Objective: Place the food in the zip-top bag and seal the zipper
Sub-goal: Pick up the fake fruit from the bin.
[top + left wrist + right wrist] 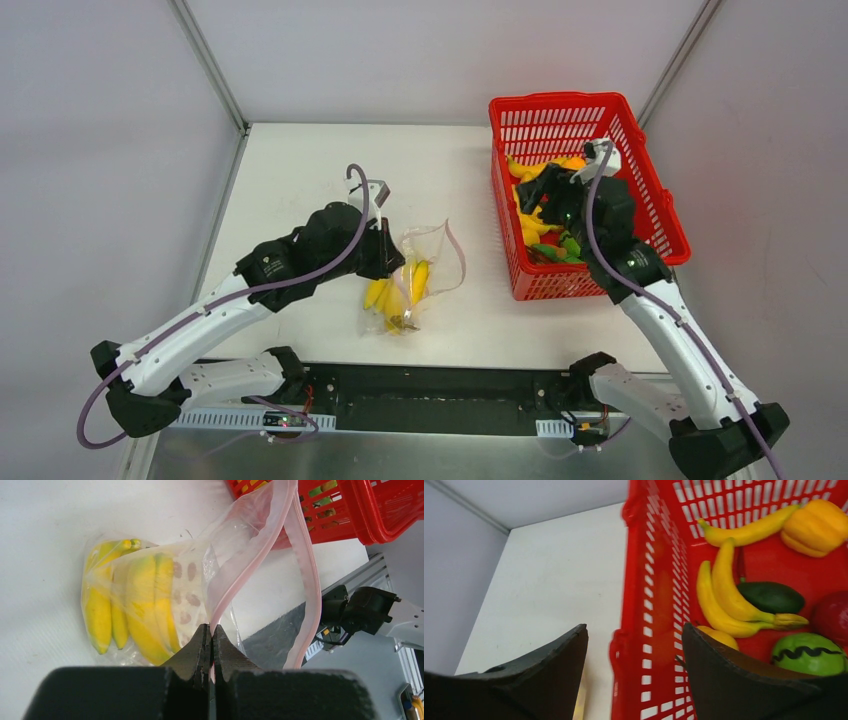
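Note:
The clear zip-top bag [432, 262] lies mid-table with yellow bananas [398, 292] inside, also seen in the left wrist view [135, 605]. Its pink zipper strip [306, 560] arcs open. My left gripper [390, 250] is shut on the bag's zipper edge [211, 630]. My right gripper [548, 192] is open and empty [634, 630], held above the left side of the red basket [649, 580]. In the basket lie bananas [724, 590], an orange piece [816, 527], a dark green piece [771, 597], a round green piece [809, 652] and a red piece [831, 617].
The red lattice basket [662, 215] stands at the back right of the white table. Grey walls close in the left, back and right. A black rail runs along the near edge [440, 395] between the arm bases.

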Robot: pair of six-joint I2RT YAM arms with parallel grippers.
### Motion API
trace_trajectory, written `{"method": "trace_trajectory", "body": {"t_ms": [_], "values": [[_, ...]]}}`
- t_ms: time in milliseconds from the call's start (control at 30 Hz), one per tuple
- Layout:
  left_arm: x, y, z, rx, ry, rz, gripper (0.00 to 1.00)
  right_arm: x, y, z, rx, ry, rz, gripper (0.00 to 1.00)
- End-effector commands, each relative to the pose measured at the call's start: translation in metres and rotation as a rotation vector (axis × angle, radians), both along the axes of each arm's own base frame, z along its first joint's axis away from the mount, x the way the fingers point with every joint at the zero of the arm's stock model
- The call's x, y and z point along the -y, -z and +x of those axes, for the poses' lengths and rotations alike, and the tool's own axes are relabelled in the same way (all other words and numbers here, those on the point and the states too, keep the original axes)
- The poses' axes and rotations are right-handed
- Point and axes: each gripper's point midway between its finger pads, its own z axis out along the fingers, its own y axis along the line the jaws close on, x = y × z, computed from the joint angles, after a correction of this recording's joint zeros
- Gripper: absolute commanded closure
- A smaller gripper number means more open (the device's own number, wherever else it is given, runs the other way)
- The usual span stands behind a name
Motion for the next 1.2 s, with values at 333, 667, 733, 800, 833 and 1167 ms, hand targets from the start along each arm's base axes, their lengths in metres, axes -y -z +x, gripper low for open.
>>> {"method": "trace_trajectory", "body": {"t_ms": [333, 667, 733, 800, 833, 1167], "values": [[0.003, -0.006, -0.001, -0.004, 0.015, -0.026, 1.00, 0.086, 0.045, 0.052, -0.361, 0.051, -0.028, 0.24], [0.002, -0.003, -0.001, -0.004, 0.011, -0.017, 1.00, 0.075, 0.116, 0.009, -0.715, -0.235, -0.167, 0.19], [0.002, -0.003, -0.001, -0.004, 0.015, -0.013, 1.00, 0.078, 0.122, 0.005, -0.708, -0.260, -0.208, 0.19], [0.004, -0.003, 0.000, -0.008, 0.020, -0.005, 1.00, 0.081, 0.124, 0.008, -0.674, -0.262, -0.236, 0.17], [0.004, -0.002, 0.000, -0.010, 0.022, -0.002, 1.00, 0.081, 0.124, 0.011, -0.660, -0.256, -0.234, 0.16], [0.006, 0.000, 0.005, -0.017, 0.004, 0.012, 1.00, 0.079, 0.151, 0.104, -0.516, -0.184, -0.192, 0.17]]}}
